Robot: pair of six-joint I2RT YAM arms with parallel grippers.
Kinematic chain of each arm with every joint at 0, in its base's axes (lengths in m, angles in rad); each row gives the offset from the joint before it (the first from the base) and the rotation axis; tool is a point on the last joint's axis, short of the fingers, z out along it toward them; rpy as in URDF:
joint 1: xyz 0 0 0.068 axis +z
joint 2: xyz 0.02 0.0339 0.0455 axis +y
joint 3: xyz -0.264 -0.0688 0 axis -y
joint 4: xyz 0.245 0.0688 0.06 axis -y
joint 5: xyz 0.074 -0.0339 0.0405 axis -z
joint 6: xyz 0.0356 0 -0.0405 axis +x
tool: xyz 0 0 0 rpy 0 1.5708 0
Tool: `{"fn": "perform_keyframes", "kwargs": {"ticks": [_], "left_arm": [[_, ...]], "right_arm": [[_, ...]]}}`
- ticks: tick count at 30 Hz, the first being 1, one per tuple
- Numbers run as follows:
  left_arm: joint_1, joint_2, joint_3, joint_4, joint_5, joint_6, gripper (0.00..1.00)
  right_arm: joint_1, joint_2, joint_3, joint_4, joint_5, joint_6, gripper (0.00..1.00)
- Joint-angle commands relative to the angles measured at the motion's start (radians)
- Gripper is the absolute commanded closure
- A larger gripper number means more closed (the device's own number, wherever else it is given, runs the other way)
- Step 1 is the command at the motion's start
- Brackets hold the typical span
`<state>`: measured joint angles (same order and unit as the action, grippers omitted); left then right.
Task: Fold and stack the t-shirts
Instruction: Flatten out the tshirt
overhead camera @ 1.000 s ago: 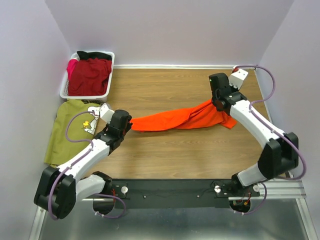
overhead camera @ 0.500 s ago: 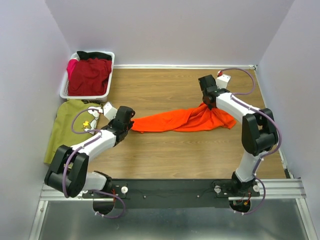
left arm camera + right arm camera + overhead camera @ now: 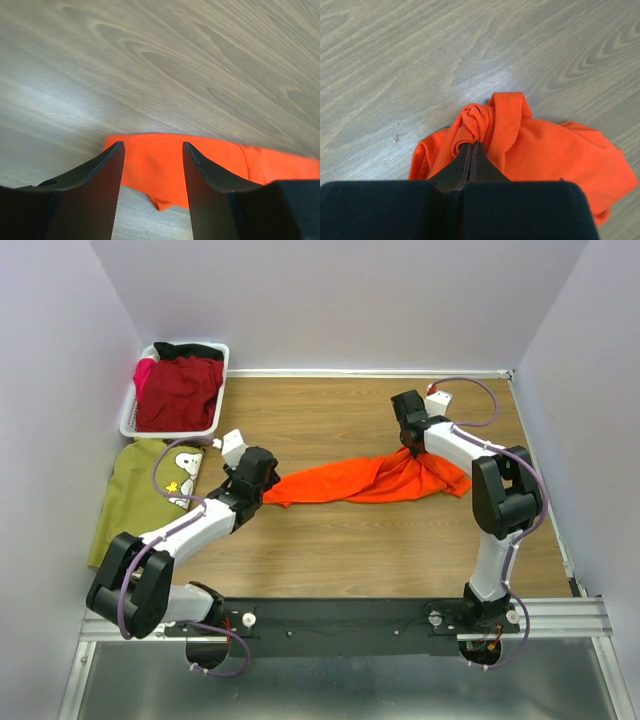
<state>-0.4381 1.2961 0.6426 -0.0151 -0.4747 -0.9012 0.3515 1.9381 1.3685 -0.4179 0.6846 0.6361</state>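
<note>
Over the last second the right tool [image 3: 471,146] has swung inward to the left, its fingers pressed together on a knotted bunch of the plain bright orange cloth t-shirt [image 3: 350,481]. Meanwhile the left tool [image 3: 151,150] has crept forward to the shirt's other end. The shirt lies as a rumpled, rope-like strip across the middle of the wooden surface [image 3: 330,550], not yet spread flat, so I judge that folding proper hasn't begun. My left tool is spread, and the shirt's left tip shows between its fingers, not gripped.
</note>
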Motion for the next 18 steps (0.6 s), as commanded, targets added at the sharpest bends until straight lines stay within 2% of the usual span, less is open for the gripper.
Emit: {"fn": "perform_keyframes", "kwargs": {"ticks": [1,4,7,10,14,18], "left_arm": [[-0.135,0.014,0.069,0.105,-0.001,0.250,0.41],[-0.212,0.071,0.126,0.115,0.004,0.358,0.42],[-0.264,0.140,0.172,0.136,0.077,0.431,0.42],[-0.290,0.198,0.206,0.168,0.111,0.458,0.43],[-0.313,0.297,0.253,0.225,0.241,0.513,0.44],[-0.353,0.391,0.345,0.236,0.272,0.550,0.45]], "right_arm": [[-0.005,0.028,0.038,0.014,-0.023,0.008,0.99],[-0.005,0.036,0.044,0.014,-0.037,0.005,0.99],[-0.005,0.038,0.041,0.014,-0.049,0.005,0.99],[-0.005,0.033,0.030,0.014,-0.054,0.004,0.99],[-0.006,0.033,0.021,0.016,-0.066,0.001,0.99],[-0.008,0.038,0.015,0.018,-0.082,0.002,0.99]]}}
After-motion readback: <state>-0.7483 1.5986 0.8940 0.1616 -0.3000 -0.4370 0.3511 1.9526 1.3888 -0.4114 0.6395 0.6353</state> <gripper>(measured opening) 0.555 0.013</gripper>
